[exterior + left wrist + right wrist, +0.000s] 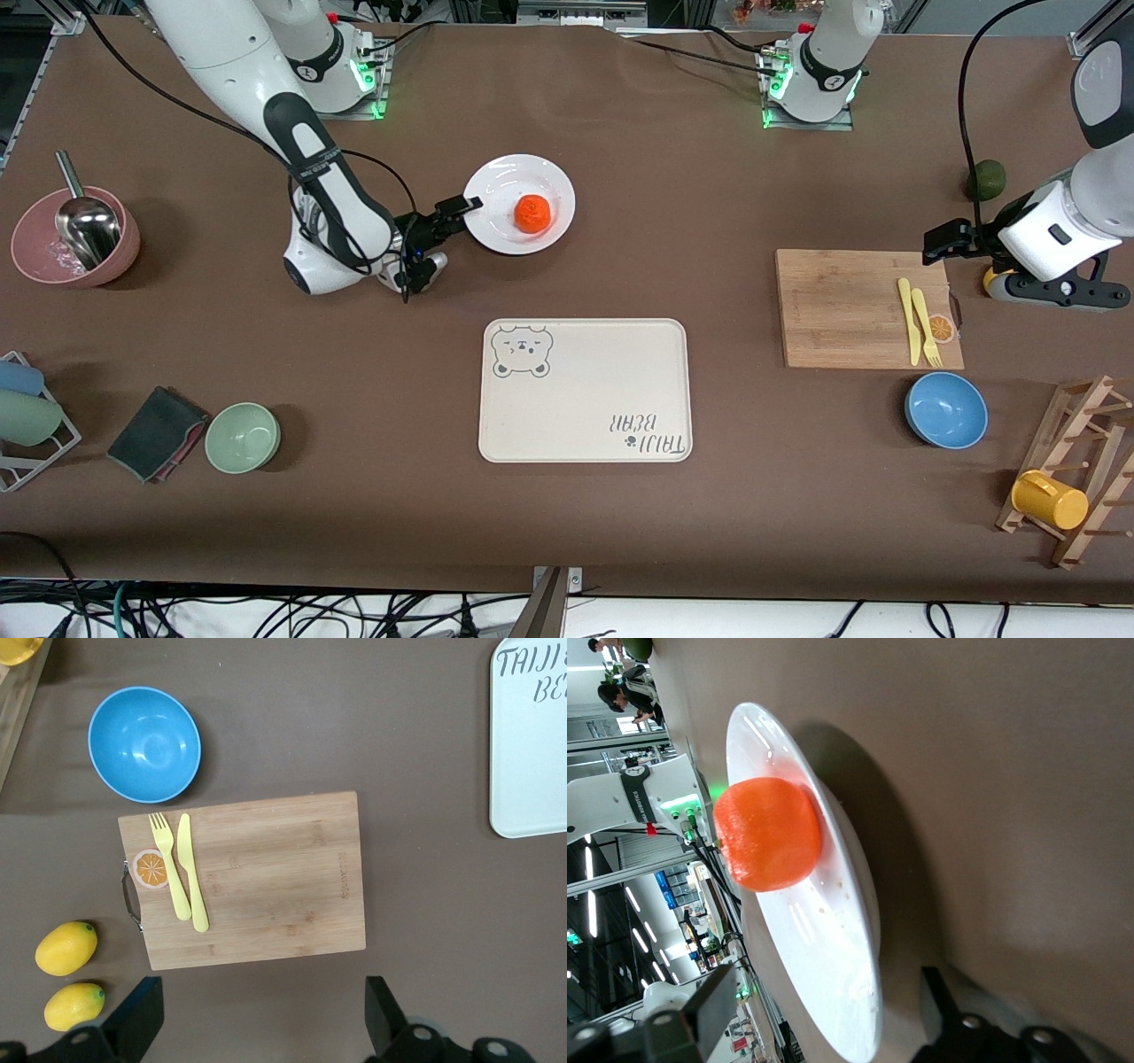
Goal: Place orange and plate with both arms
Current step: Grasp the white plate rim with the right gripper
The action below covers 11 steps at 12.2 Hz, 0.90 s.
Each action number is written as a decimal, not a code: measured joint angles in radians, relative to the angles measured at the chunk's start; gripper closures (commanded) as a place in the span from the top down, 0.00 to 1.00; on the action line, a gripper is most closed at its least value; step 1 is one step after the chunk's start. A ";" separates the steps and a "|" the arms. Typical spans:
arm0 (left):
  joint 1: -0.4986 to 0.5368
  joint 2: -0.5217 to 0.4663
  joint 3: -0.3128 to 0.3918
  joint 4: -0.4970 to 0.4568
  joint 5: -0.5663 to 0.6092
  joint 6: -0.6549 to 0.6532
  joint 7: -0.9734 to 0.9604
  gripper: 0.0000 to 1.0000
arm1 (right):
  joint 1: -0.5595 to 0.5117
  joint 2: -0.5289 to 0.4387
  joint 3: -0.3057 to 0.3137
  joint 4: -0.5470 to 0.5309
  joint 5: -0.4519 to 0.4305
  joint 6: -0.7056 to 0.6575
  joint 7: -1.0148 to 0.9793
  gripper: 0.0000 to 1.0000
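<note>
The orange point(532, 213) sits on the white plate point(514, 182), which lies on the table farther from the front camera than the cream tray. My right gripper point(454, 220) is at the plate's rim on the side toward the right arm's end. It is open, with one finger above the rim and one below. The right wrist view shows the orange point(766, 835) on the plate point(833, 930), with the rim between the spread fingers of that gripper point(828, 992). My left gripper point(941, 244) hangs open and empty by the cutting board's edge, and the left wrist view shows it point(261, 992) over bare table.
The bear-printed tray point(585, 390) lies mid-table. A cutting board point(850, 306) carries a yellow knife and fork, with a blue bowl point(945, 409) nearer the camera. Two lemons point(66, 948) lie beside the board. A green bowl point(243, 436) and a pink bowl point(75, 237) sit toward the right arm's end.
</note>
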 measured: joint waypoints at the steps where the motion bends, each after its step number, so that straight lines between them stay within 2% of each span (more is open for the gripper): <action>1: 0.000 0.000 0.000 0.000 0.000 0.000 0.000 1.00 | 0.006 0.008 0.000 0.000 0.001 0.003 -0.009 0.29; 2: -0.001 0.000 0.000 0.000 0.000 0.000 0.000 1.00 | 0.006 0.013 0.000 0.000 0.001 0.003 -0.018 0.17; 4: -0.003 0.000 -0.002 0.000 0.000 0.000 0.000 1.00 | 0.006 0.017 -0.001 0.000 0.001 0.003 -0.023 0.13; 6: -0.004 0.000 -0.003 0.000 0.000 0.001 0.000 1.00 | 0.006 0.022 -0.001 0.000 0.002 0.003 -0.027 0.00; 11: -0.009 0.000 -0.004 0.010 0.000 0.004 0.000 1.00 | 0.005 0.025 -0.003 0.000 0.002 0.003 -0.050 0.00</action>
